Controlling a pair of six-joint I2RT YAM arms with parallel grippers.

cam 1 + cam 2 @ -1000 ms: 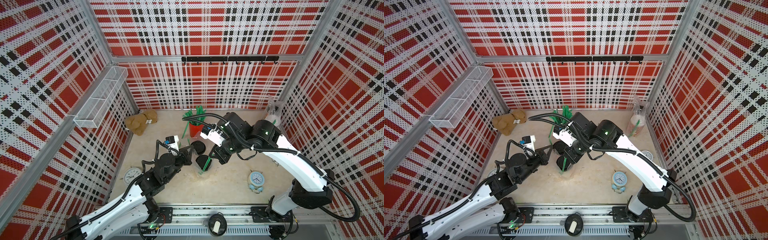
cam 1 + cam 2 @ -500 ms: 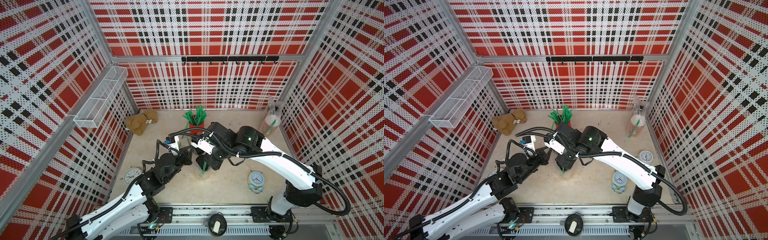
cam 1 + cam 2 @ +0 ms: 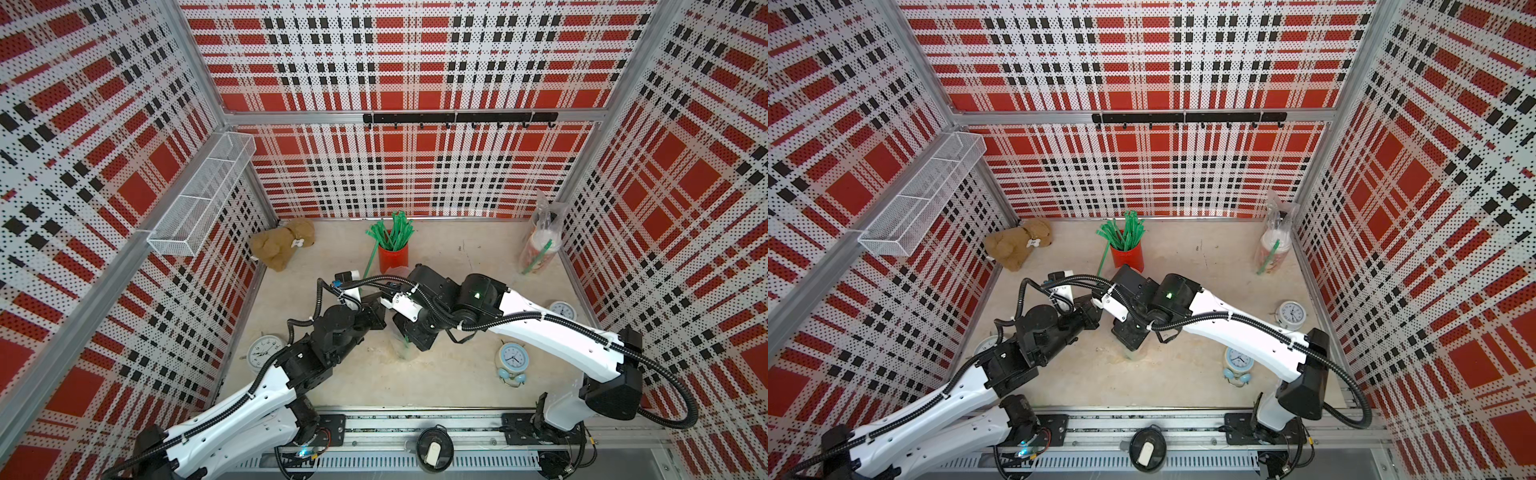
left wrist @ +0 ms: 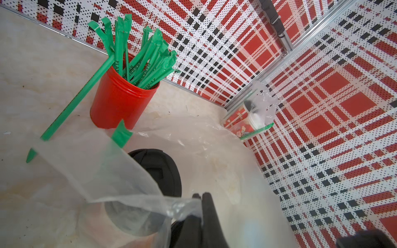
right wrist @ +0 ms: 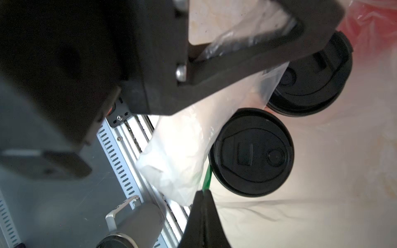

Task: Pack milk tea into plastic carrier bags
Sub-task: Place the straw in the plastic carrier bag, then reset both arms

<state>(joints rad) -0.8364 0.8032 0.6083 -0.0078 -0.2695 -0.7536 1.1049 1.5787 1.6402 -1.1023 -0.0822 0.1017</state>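
Left jaws: together, pinching the rim film of the open bag (image 4: 103,171).
Right jaws: together on a green straw (image 5: 206,178) at the bag's mouth.
Contents: two black-lidded milk teas (image 5: 251,152), upright mid-worktop (image 3: 457,374), seemingly inside.
Handling: film flimsy and slippery, cups probably heavy and crushable, so hold high at the mouth.
Far corner: second bag (image 3: 542,212), packed.

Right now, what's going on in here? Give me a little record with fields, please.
left end effector: shut on the near bag's edge, holding it up
right end effector: shut on a straw at that bag's mouth
near bag contents: two black-lidded cups
far bag: far right corner, holds cups, with a green straw
straw pot: red, full of green straws, one leaning outside
bystanders: teddy, three clocks
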